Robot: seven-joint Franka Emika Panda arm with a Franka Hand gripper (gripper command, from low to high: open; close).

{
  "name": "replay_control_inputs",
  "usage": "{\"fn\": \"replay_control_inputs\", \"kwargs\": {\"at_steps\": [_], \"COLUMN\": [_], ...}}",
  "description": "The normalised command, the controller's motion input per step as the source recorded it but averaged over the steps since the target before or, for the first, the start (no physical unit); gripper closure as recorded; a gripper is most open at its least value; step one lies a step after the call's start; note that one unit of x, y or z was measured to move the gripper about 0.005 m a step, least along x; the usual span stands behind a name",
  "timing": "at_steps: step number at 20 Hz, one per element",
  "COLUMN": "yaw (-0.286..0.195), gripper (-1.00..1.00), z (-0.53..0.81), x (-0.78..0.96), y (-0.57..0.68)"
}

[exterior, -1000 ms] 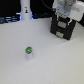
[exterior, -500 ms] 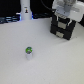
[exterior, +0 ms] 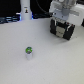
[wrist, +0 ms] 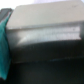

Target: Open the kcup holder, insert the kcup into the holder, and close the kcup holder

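Your end effector [exterior: 64, 21] sits right over the holder [exterior: 65, 30], at the far end of the counter [exterior: 50, 60] toward the exterior view's right. The arm's pale body covers the holder's top, so only the black box with its grey front shows below it. Whether the end effector is spread or closed — can't tell: its tips are hidden in the exterior view, and the wrist view is a blurred close-up of a grey-and-black surface, most likely the holder [wrist: 45, 37], with no tips readable. A teal strip runs along one edge of that picture; what it is can't be made out.

The kcup [exterior: 28, 52] stands upright on the counter, green top up, well apart from the holder — nearer the camera and off to the exterior view's left of the end effector. Nothing is touching it.

The key relation: the holder is directly beneath the end effector, the kcup is a diagonal reach away across bare counter. So you're on the opening step, judging by position; the lid looks not yet raised, though the arm hides most of it. Once it's open, expect a long move toward the near-left for the kcup, with its axis vertical for a top-down grasp.

A white cylinder [exterior: 25, 9] stands at the back left, out of the path.
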Motion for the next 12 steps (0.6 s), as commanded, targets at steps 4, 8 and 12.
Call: {"fn": "replay_control_inputs", "kwargs": {"at_steps": [4,8,12], "yaw": [-0.094,-0.093,-0.087], "gripper": [1.00,1.00,1.00], "z": [0.17,0.15,0.10], "x": [0.90,0.89,0.89], "y": [-0.44,-0.45,-0.45]}}
